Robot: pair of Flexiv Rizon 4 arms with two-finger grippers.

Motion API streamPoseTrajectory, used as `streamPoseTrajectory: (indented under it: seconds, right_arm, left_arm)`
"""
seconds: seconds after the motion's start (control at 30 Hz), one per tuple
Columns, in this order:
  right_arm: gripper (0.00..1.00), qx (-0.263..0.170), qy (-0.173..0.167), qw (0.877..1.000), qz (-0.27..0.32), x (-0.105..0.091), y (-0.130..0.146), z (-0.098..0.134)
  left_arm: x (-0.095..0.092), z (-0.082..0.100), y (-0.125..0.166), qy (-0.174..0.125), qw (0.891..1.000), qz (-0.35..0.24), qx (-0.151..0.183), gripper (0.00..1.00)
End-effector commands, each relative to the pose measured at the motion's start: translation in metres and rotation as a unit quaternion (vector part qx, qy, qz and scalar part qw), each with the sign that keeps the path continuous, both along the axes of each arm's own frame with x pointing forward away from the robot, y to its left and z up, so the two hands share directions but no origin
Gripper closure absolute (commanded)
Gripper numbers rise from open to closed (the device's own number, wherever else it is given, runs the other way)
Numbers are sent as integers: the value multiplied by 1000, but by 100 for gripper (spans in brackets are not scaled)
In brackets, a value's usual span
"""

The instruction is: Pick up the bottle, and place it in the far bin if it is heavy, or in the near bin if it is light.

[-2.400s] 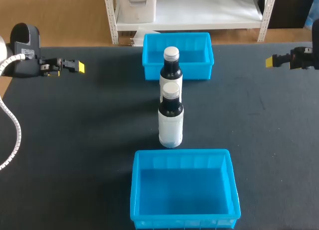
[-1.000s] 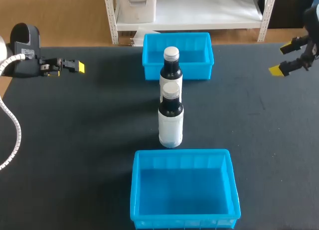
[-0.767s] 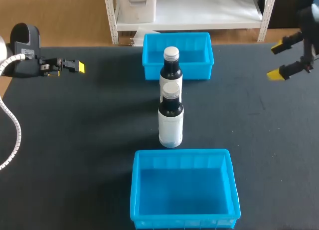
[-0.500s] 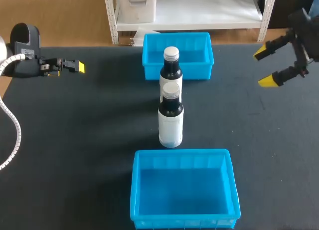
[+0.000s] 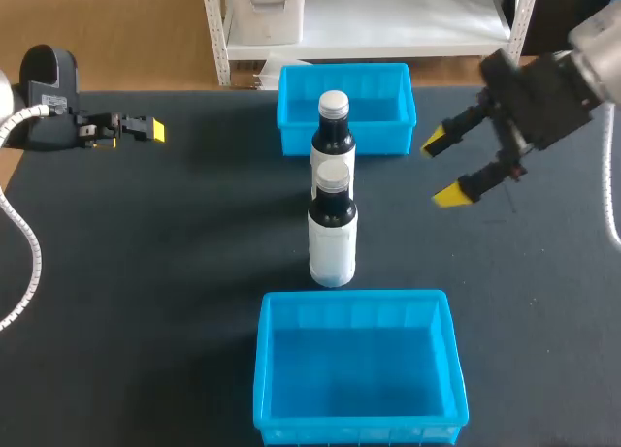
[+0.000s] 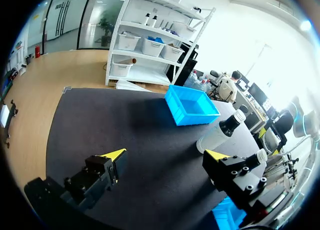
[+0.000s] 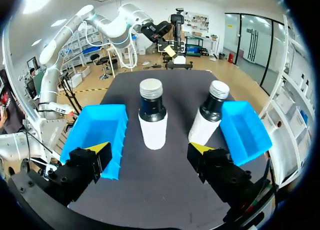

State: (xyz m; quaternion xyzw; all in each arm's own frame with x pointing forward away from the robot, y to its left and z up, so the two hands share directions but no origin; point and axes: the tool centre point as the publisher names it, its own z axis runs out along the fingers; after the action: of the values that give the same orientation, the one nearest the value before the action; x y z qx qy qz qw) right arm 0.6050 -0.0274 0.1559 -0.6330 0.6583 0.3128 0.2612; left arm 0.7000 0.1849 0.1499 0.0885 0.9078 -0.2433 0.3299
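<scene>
Head view: reaching step. My right gripper (image 5: 441,168), jaws spread, hovers right of two bottles (image 5: 333,243) at the table's (image 5: 175,272) middle.

Left wrist view: left gripper (image 6: 166,155) spread, holding nothing.

Right wrist view: bottles ahead. Next, I'd straddle one and pinch.

Bright, even light; the front bottle (image 5: 333,236) casts a soft shadow on the table (image 5: 146,302).

**Blue bins, black-and-white bottles, dark table**

The near bin (image 5: 359,423) and the far bin (image 5: 291,108) are both plain bright blue. The near bottle (image 5: 333,239) and the far bottle (image 5: 333,127) share one scheme: pale silvery cap, black neck and shoulders, white lower body. The table (image 5: 146,272) is matt black, unpatterned. The left gripper (image 5: 155,130) and the right gripper (image 5: 441,169) are black with bright yellow tips.
</scene>
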Motion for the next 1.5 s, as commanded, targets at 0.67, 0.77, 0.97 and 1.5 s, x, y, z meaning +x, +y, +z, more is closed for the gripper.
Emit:
streamPoseTrajectory:
  seconds: [0.67, 0.77, 0.97, 1.5]
  right_arm:
    - [0, 29, 7, 999, 14, 3, 72, -22]
    - [0, 32, 10, 999, 8, 2, 78, -22]
    - [0, 34, 12, 999, 5, 2, 90, -27]
    - [0, 43, 22, 999, 0, 4, 113, -34]
  left_arm:
    - [0, 0, 0, 0, 1000, 0, 0, 0]
    - [0, 0, 0, 0, 1000, 0, 0, 0]
    - [0, 0, 0, 0, 1000, 0, 0, 0]
    - [0, 0, 0, 0, 1000, 0, 0, 0]
